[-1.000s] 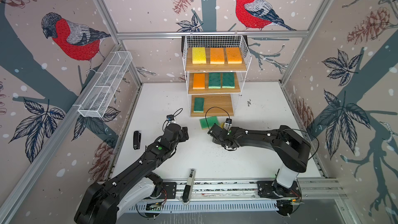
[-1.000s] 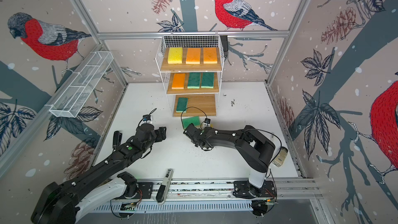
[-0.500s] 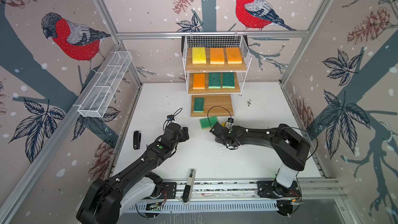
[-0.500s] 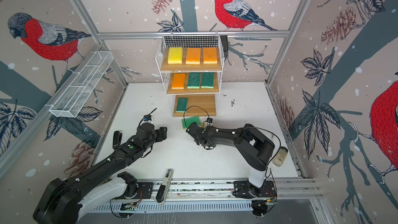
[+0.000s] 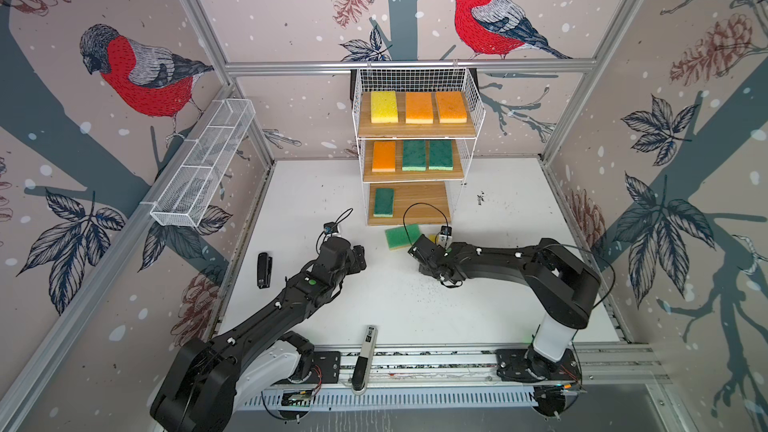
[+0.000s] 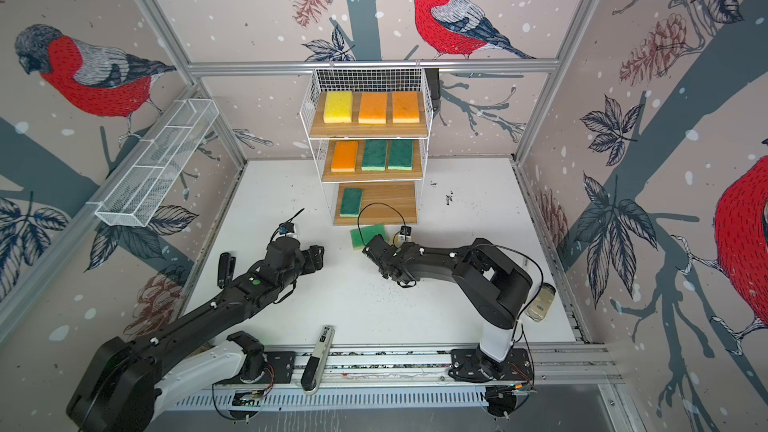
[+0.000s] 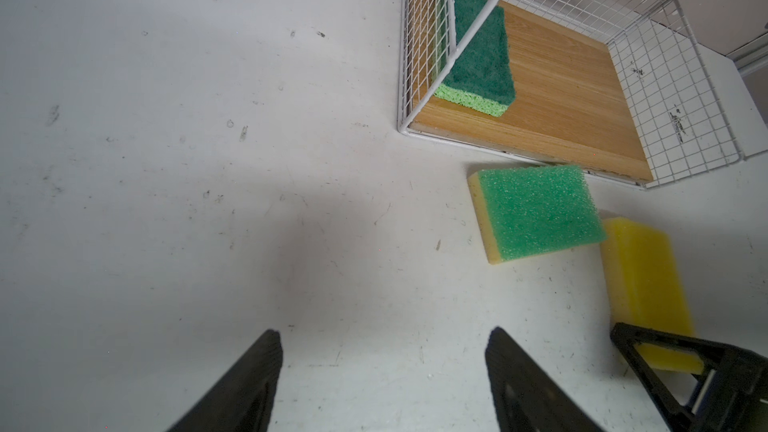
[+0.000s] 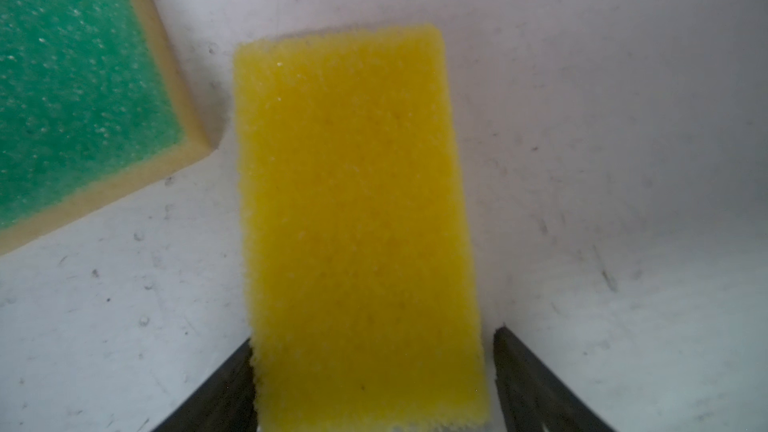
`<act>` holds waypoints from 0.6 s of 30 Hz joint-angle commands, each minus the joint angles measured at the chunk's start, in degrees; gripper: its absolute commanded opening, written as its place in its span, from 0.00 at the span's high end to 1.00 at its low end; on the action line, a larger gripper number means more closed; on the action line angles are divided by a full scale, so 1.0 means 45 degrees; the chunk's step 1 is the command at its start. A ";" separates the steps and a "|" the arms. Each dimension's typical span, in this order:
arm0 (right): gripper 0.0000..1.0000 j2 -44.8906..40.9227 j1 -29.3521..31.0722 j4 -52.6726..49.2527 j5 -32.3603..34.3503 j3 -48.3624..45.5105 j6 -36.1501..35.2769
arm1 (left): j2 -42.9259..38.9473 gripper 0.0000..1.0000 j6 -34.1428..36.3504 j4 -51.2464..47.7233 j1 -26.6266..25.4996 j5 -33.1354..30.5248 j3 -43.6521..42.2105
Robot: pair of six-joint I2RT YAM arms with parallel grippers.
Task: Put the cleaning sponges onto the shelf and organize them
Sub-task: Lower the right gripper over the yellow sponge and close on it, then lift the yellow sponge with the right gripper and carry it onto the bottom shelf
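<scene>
Seven sponges (image 5: 384, 106) lie flat on the shelf (image 5: 419, 207): one yellow and two orange on the top board, one orange and two dark green on the middle, one dark green at the left of the lowest. The pale green sponge (image 5: 401, 236) lies on the tabletop (image 5: 415, 317) just before the lowest board; the yellow sponge (image 8: 357, 222) lies just beside it. The right jaws straddle the yellow sponge's end, spread, not clamped. A black cable (image 5: 428, 211) loops across the lowest board's front; the left jaws hang released over bare tabletop; a small black object (image 5: 264, 270) lies well apart at the left; a mesh basket (image 5: 199, 172) hangs on the left wall.
</scene>
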 commanded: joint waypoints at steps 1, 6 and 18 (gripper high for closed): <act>0.16 0.0042 -0.0104 0.0358 0.0181 -0.0065 -0.0940 | -0.0114 0.22 -0.0131 0.0214 0.0017 -0.0103 0.0095; 0.22 0.0214 -0.0291 0.0746 -0.0211 -0.0142 -0.1527 | -0.0252 0.22 -0.0227 -0.0046 0.0016 -0.0230 0.0186; 0.31 -0.0629 -0.0277 0.0225 0.0164 -0.0331 -0.1605 | -0.0470 0.23 -0.0436 -0.0283 0.0010 -0.0372 0.0326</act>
